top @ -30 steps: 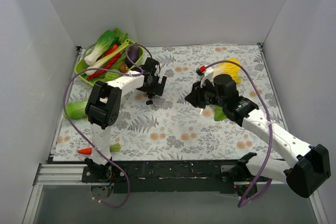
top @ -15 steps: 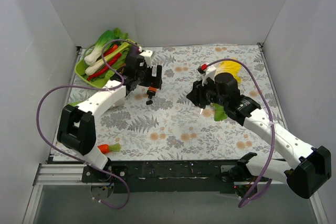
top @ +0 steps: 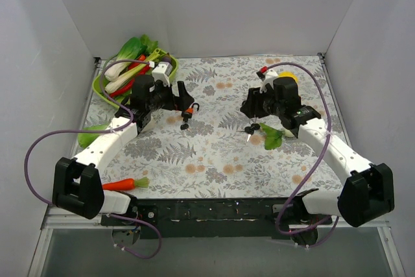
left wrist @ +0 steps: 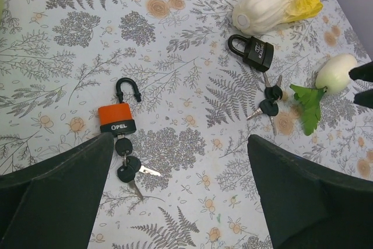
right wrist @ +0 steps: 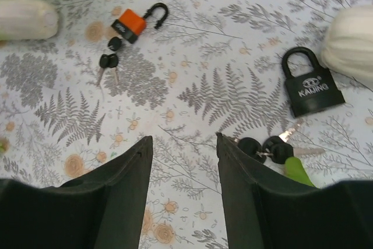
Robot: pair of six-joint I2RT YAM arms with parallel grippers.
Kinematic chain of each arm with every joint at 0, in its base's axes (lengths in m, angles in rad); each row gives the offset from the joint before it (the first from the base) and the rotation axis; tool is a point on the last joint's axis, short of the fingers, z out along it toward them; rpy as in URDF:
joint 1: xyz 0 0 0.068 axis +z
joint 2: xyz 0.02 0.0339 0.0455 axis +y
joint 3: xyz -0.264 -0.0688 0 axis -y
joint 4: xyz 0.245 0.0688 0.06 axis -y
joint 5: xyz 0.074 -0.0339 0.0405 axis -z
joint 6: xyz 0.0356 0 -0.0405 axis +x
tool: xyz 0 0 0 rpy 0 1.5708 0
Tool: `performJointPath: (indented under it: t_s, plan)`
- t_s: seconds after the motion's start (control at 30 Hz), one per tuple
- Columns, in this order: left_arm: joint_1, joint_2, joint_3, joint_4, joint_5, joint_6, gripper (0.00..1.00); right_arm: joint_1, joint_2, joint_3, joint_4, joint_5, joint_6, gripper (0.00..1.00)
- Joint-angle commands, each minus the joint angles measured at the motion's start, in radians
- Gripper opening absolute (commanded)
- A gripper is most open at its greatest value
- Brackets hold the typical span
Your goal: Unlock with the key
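We see the left claw spread wide and the right half open, both holding nothing: left claw [left wrist: 179,144] over the orange padlock [left wrist: 115,118], its shackle sprung; right claw [right wrist: 184,141] near the black padlock [right wrist: 307,86].

White arms [top: 107,142], black joints [top: 78,183], purple cables [top: 26,163].

**Even, diffuse, bright lighting; all three views mostly sharp.**
The white enclosure walls [top: 259,11] scatter light over the fern-printed table cloth [top: 214,160]. Shadows are short and soft-edged, as beside the orange-bodied padlock [left wrist: 115,118] and the black metal padlock [right wrist: 308,88]. In the wrist views the cloth is crisp, while the black fingers [left wrist: 52,202] of the left gripper [left wrist: 179,140] and the black fingers [right wrist: 111,202] of the right gripper [right wrist: 184,139] are dark and out of focus.
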State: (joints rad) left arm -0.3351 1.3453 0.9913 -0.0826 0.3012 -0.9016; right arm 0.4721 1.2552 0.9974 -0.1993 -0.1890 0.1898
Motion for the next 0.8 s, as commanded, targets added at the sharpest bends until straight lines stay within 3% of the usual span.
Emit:
performJointPath:
  t_s: [0.0,0.17,0.27,0.53,0.77]
  plan:
    - [-0.001,-0.04,-0.023,0.044,0.022,-0.006,0.98,-0.067,0.029,-0.048,0.057,-0.064,0.072,0.55]
    - [-0.002,-0.051,-0.031,0.06,0.059,-0.02,0.98,-0.063,0.111,-0.121,0.078,-0.015,0.094,0.49]
    - [-0.005,-0.058,-0.036,0.058,0.049,-0.01,0.98,-0.044,0.156,-0.135,0.095,-0.009,0.027,0.48]
    - [-0.021,-0.058,-0.039,0.057,0.09,-0.006,0.98,-0.02,0.363,0.084,-0.055,0.01,-0.343,0.49]
    - [-0.028,-0.046,-0.04,0.057,0.081,0.006,0.98,-0.007,0.48,0.146,-0.146,0.075,-0.498,0.48]
